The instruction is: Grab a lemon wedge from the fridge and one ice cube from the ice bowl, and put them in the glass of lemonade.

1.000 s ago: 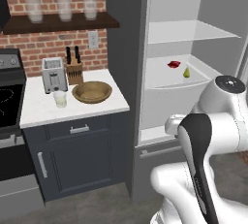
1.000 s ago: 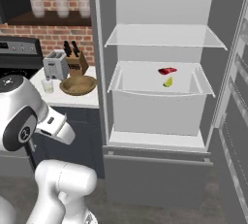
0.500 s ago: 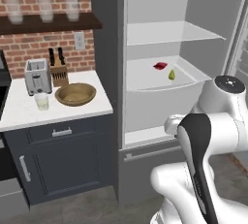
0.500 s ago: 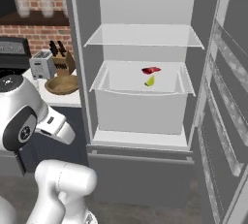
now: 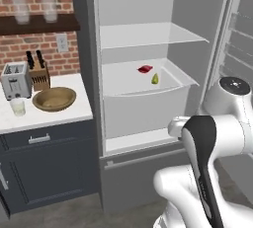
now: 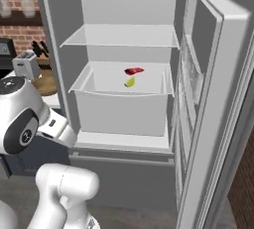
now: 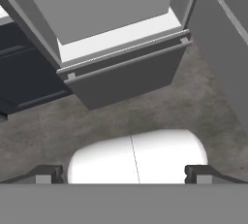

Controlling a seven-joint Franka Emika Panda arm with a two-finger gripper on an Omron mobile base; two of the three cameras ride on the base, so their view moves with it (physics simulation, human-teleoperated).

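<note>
The pincer (image 7: 124,174) is released, its tips spread wide and holding nothing, and it points down at the floor in front of the fridge (image 5: 89,74), probably tucked low while the base lines up. The fridge stands with its door swung wide, which leaves the interior reachable. On its lower shelf lies the lemon wedge (image 5: 155,79), just beside a small flat red item (image 5: 145,69). Left of the fridge, on the tabletop (image 5: 44,116), sit the ice bowl (image 5: 54,98) and, further left, the glass of lemonade (image 5: 18,106), in front of a toaster (image 5: 16,80).
</note>
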